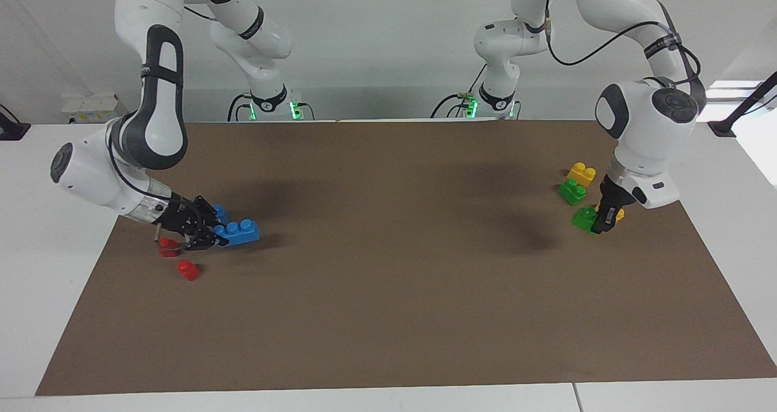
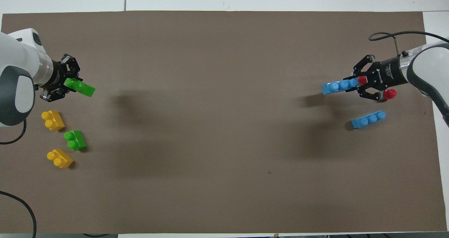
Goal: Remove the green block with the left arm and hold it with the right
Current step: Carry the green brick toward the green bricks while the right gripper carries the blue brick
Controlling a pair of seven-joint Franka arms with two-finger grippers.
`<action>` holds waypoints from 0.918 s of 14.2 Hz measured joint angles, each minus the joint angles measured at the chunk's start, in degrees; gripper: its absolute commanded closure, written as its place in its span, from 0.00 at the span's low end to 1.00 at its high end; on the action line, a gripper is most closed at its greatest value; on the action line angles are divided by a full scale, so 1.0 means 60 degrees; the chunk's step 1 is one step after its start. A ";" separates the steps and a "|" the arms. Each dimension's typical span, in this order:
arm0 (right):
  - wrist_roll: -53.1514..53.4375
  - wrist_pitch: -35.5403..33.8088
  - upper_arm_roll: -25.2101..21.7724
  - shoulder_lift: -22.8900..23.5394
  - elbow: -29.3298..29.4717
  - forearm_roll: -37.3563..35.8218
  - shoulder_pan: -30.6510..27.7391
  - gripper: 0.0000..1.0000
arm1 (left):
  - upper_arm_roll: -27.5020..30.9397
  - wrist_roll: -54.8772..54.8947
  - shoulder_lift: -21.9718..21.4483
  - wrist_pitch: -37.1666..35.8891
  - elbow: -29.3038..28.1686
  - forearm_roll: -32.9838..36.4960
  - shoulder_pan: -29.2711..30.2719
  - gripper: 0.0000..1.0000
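Facing view: left gripper clamped on green block, low over mat at left arm's end, beside yellow brick. Right gripper clamped on blue brick at opposite end.

Overhead view: green block juts from left gripper toward table middle; grippers well apart.

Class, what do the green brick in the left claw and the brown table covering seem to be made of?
Small green two-stud brick: probably moulded plastic, smooth, saturated colour. Brown flat table covering: looks like matte paper or card, no glare; uncertain.
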 measured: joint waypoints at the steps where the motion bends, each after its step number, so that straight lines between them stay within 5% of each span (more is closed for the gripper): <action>1: -0.0222 0.0106 -0.0005 0.0004 -0.0148 -0.0001 -0.0092 1.00 | 0.0002 0.0353 -0.0006 0.0186 -0.0107 0.0003 0.0146 1.00; 6: -0.0623 0.0483 -0.0007 0.0038 -0.0437 -0.0003 -0.0421 1.00 | -0.0006 0.1126 -0.0003 0.2147 -0.1364 0.0015 0.0475 1.00; 13: -0.0890 0.1444 0.0003 0.0306 -0.0854 -0.0006 -0.0429 1.00 | -0.0013 0.1571 0.0087 0.2981 -0.2020 0.0337 0.0709 1.00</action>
